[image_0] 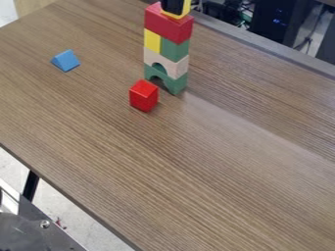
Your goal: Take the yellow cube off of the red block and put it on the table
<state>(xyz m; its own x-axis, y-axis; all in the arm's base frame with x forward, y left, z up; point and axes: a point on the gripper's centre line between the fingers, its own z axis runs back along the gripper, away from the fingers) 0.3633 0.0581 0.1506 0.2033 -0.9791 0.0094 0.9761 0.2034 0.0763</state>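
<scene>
At the top of the block tower, by the upper edge of the camera view, we log the yellow cube (186, 10) on the red block (167, 23), with the black gripper (173, 6) in front of part of it. We cannot tell whether the jaws are closed on the cube or merely spaced about it. Main risk, in our judgement: an incomplete hold, so that a lift drags or drops the cube. Second risk: sideways travel before the cube is clear, which could push the red block and topple the stack. Cause would be the narrow build: red block on a yellow piece (152, 41) and a green block (174, 49) side by side, these on a pale arch (177, 66), that on a green arch (176, 85). A straight lift should come first, we think. A small red piece (144, 96) stands just beside the tower's foot and would be a poor neighbour for a set-down; a blue wedge (65, 61) lies well apart, to the left in view. The far rim (265, 44) runs behind the tower, so a release on that side could send the cube over. We judge the broad wood surface of the table (196, 166), toward the middle and lower right in view, the better landing zone, kept well inside the near edge (83, 211).
</scene>
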